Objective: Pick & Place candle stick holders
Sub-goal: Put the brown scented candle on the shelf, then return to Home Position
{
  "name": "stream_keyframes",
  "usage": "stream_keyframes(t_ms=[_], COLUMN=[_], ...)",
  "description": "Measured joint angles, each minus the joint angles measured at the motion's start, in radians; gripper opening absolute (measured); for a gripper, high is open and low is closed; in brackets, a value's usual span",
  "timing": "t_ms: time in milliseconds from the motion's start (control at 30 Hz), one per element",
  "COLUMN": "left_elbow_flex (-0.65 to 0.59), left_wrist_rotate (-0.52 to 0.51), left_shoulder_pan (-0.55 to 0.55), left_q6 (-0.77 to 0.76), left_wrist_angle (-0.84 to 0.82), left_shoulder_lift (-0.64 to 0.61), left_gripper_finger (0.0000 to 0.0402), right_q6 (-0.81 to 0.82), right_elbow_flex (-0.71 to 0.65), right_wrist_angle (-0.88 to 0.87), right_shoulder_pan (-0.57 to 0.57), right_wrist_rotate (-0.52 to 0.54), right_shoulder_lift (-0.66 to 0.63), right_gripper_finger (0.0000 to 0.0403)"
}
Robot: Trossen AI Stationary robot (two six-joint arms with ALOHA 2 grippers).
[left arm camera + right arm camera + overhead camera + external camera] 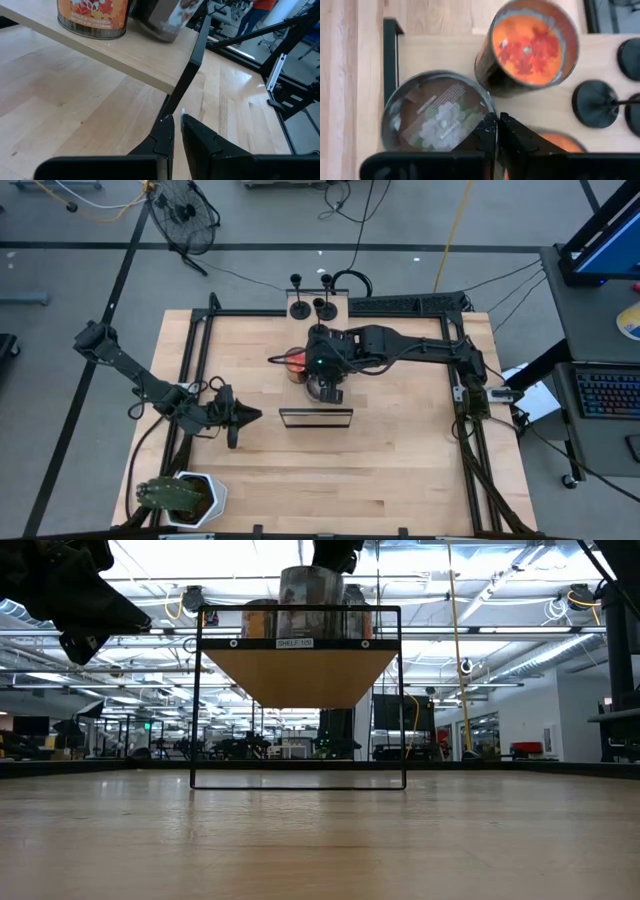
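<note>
Three black candle stick holders stand on their disc bases at the far end of a wooden shelf on black legs. No gripper touches them. At the shelf's near end, my right gripper points down, shut at the rim of a grey candle jar. An orange candle jar stands just beyond it. My left gripper hangs shut above the table, left of the shelf's near leg frame, and holds nothing. My right gripper comes from above, pointing down, and is shut at the grey jar's rim, on the side toward the candle stick holders. One finger seems to stand inside the rim and one outside. The fingers hide the rim there. Whether the jar's bottom rests on the shelf I cannot tell.
A second orange candle shows partly under my right gripper. A white pot with a green plant sits at the table's near left corner. The black leg frame stands mid-table, with bare wood to its left, right and near side.
</note>
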Motion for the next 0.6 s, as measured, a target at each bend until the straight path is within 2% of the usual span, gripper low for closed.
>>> stream_keyframes(t_ms=[367, 600], left_elbow_flex=[0.000, 0.000], left_wrist_rotate=[0.019, 0.019], left_shoulder_pan=[0.000, 0.000], left_q6=[0.000, 0.000], left_wrist_angle=[0.000, 0.003], left_shoulder_lift=[0.000, 0.000], left_gripper_finger=[0.0040, 0.0040], right_q6=[-0.011, -0.008], right_elbow_flex=[-0.030, -0.029], right_wrist_angle=[0.068, 0.096], right_shoulder_pan=[0.000, 0.036], right_wrist_rotate=[0.003, 0.039], right_shoulder_lift=[-0.002, -0.070], right_gripper_finger=[0.0038, 0.0026])
